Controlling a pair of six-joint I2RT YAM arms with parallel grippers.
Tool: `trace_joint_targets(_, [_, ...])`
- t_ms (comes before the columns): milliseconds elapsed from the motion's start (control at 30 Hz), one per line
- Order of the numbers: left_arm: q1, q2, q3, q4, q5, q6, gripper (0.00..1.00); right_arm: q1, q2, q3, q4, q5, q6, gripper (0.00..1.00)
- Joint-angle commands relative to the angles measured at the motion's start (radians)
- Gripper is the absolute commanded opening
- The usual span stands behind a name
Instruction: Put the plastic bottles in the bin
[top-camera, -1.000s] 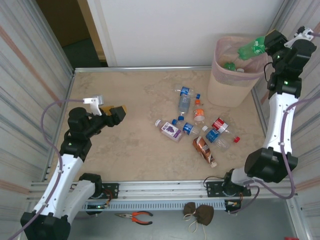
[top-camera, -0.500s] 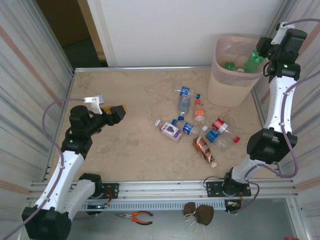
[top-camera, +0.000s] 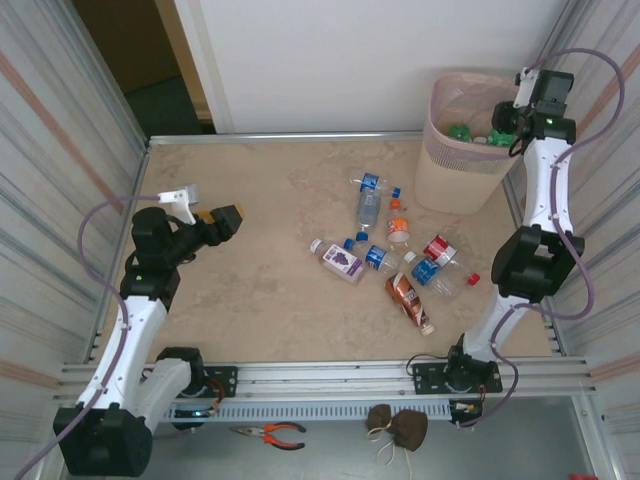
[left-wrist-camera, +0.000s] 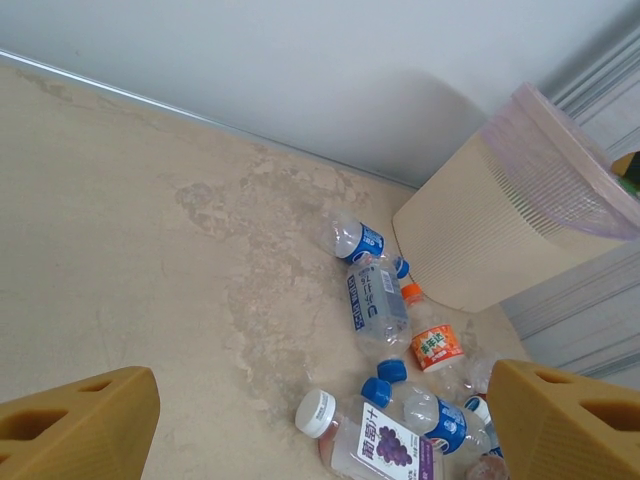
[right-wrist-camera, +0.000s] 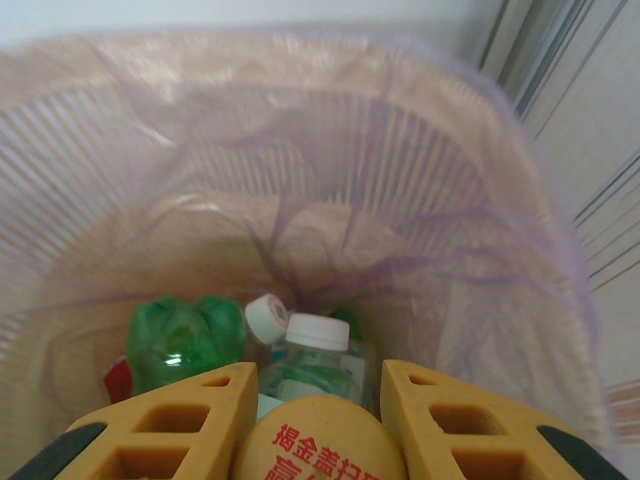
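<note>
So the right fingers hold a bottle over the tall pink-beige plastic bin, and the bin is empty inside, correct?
Not empty: the right wrist view shows a green plastic bottle and a clear white-capped bottle inside the pink-beige plastic bin. Otherwise right.

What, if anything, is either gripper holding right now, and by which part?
The right gripper clamps a bottle by its red-lettered cap end, over the bin; the left gripper is open, empty.

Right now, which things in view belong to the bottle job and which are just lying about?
Job:
bin
loose bottles
gripped bottle
binned bottles

Lying about:
pliers
brown pouches
</note>
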Motion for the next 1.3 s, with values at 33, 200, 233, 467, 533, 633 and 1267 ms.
trace_joint_targets(33, [0.004, 0.013, 0.011, 0.04, 0.044, -0.016, 0.86, -0.004, 0.052, 0.008, -0.001, 0.008, -0.014, 0.19])
trace_joint_targets(200, [0.005, 0.033, 0.017, 0.046, 0.052, -0.026, 0.86, -0.004, 0.108, 0.011, -0.003, -0.008, -0.022, 0.22])
trace_joint_targets(233, [0.004, 0.035, 0.02, 0.046, 0.054, -0.026, 0.86, -0.006, 0.119, 0.006, -0.001, -0.012, -0.028, 0.22])
trace_joint_targets(467, [0.005, 0.016, 0.02, 0.037, 0.053, -0.025, 0.86, -0.003, 0.142, -0.013, 0.004, -0.009, -0.035, 0.36])
trace_joint_targets(533, [0.006, 0.011, 0.02, 0.033, 0.052, -0.023, 0.86, 0.002, 0.133, -0.005, 0.004, -0.009, -0.033, 0.4])
trace_joint_targets(633, [0.006, 0.008, 0.021, 0.031, 0.052, -0.025, 0.86, 0.009, 0.112, 0.021, -0.004, -0.003, -0.03, 0.51])
trace_joint_targets(1267, [0.007, -0.02, 0.014, 0.032, 0.055, -0.029, 0.86, 0.065, -0.16, -0.011, -0.005, 0.012, -0.015, 0.6])
